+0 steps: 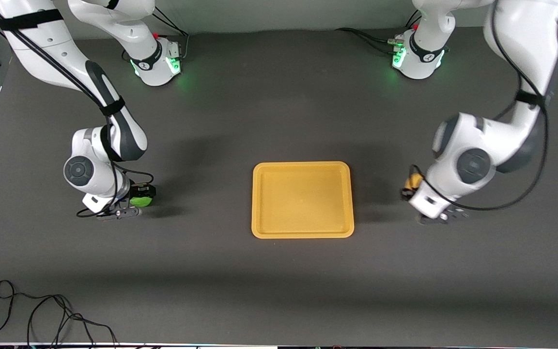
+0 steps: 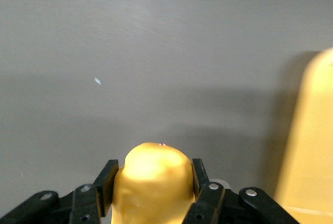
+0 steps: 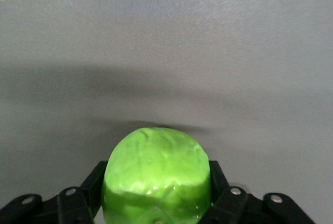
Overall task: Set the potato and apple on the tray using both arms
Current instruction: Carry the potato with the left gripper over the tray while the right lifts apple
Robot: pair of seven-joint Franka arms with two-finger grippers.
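Note:
The orange-yellow tray (image 1: 302,199) lies bare in the middle of the table; its edge also shows in the left wrist view (image 2: 312,146). My left gripper (image 1: 410,188) is toward the left arm's end of the table, beside the tray, and is shut on the yellow-tan potato (image 1: 412,181). The left wrist view shows the potato (image 2: 153,193) clamped between the two black fingers (image 2: 105,185). My right gripper (image 1: 139,198) is toward the right arm's end and is closing on the lime-green apple (image 1: 142,200). The right wrist view shows the apple (image 3: 156,177) filling the jaws. The right gripper is low over the table, the left one higher.
A loose black cable (image 1: 41,315) lies on the table at the corner nearest the front camera, toward the right arm's end. The two arm bases (image 1: 158,63) (image 1: 417,58) stand at the table's edge farthest from the front camera.

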